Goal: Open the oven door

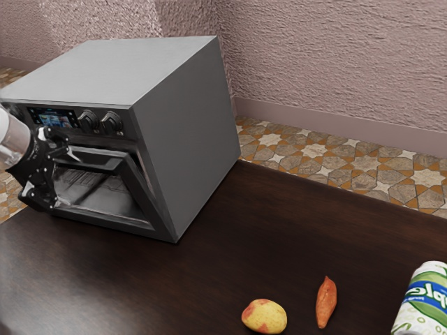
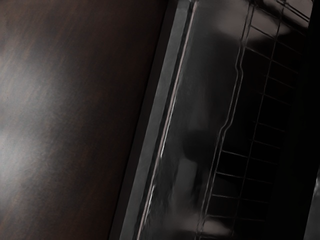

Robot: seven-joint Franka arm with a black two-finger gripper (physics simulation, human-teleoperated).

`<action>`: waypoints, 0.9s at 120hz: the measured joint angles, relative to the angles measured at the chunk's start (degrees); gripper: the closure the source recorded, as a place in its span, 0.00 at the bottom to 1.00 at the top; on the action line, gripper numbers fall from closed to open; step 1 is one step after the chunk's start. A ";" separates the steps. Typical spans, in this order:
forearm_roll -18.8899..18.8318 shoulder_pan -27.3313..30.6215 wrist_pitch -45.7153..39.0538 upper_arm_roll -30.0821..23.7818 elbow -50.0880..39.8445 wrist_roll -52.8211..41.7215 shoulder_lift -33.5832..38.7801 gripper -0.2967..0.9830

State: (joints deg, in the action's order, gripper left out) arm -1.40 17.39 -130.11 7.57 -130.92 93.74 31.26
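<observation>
The grey oven (image 1: 185,132) stands at the exterior view's left. Its door (image 1: 105,162) is partly open, the top edge tilted out from the front and the glass slanting down to the base. At the door's far left in that view is my gripper (image 1: 66,178), its fingers spread wide, one near the top edge and one lower down. Whether either finger touches the door cannot be told. In the wrist view the oven's wire rack (image 2: 241,65) lies beside a long grey edge (image 2: 152,122) of the oven.
The dark wooden table (image 1: 237,230) extends in front and to the exterior view's right of the oven. A yellow-red fruit (image 1: 265,316), an orange tapered vegetable (image 1: 326,302) and a white-green labelled roll or can (image 1: 423,300) lie near its lower right.
</observation>
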 joint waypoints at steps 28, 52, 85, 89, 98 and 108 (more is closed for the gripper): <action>1.19 2.52 -0.98 2.29 -12.23 -0.10 11.22 0.23; 0.53 7.55 -0.41 9.77 -25.31 -0.28 34.32 0.23; -3.70 -20.02 15.84 -15.39 17.01 10.63 7.54 0.24; -3.77 -24.56 18.31 -17.59 23.92 13.14 -0.70 0.23; -0.80 -31.38 22.57 -18.61 31.62 18.25 -13.92 0.23; 5.51 -31.66 26.97 -17.62 32.40 21.66 -18.92 0.23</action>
State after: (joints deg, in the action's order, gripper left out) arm 4.11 -14.27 -103.15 -10.05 -98.52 115.39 12.34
